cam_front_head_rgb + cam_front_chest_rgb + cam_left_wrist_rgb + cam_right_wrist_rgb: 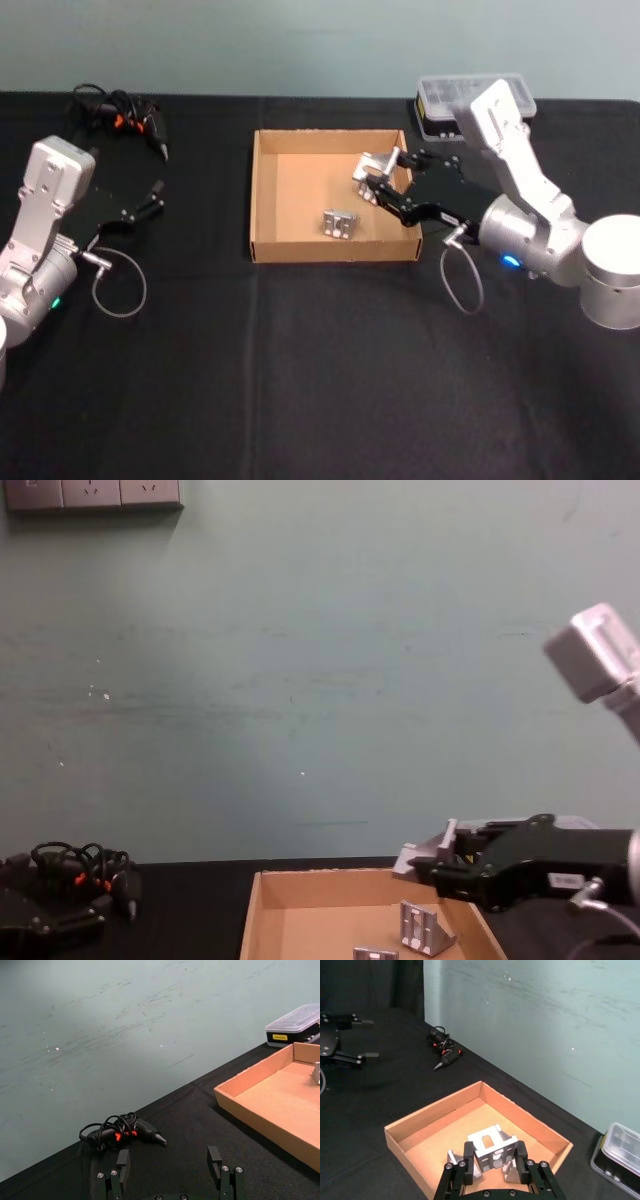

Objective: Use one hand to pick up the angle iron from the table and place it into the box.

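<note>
My right gripper (pixel 378 180) is shut on a silver angle iron (pixel 372 163) and holds it above the right part of the tan cardboard box (pixel 300 172). The right wrist view shows the angle iron (pixel 490 1142) clamped between the black fingers (pixel 468 1152), over the box floor (pixel 445 1130). In the chest view the held iron (pixel 425 852) hangs just above the box's rim (pixel 300 878). Two more angle irons lie inside the box (pixel 425 927) (pixel 375 954). My left gripper (pixel 152 200) hovers open above the black table (pixel 320 380) at the far left.
A clear-lidded plastic case (pixel 465 100) stands behind the box's right corner, close to my right arm. A black glue gun with coiled cord (pixel 120 112) lies at the back left, ahead of my left gripper (pixel 169 1162).
</note>
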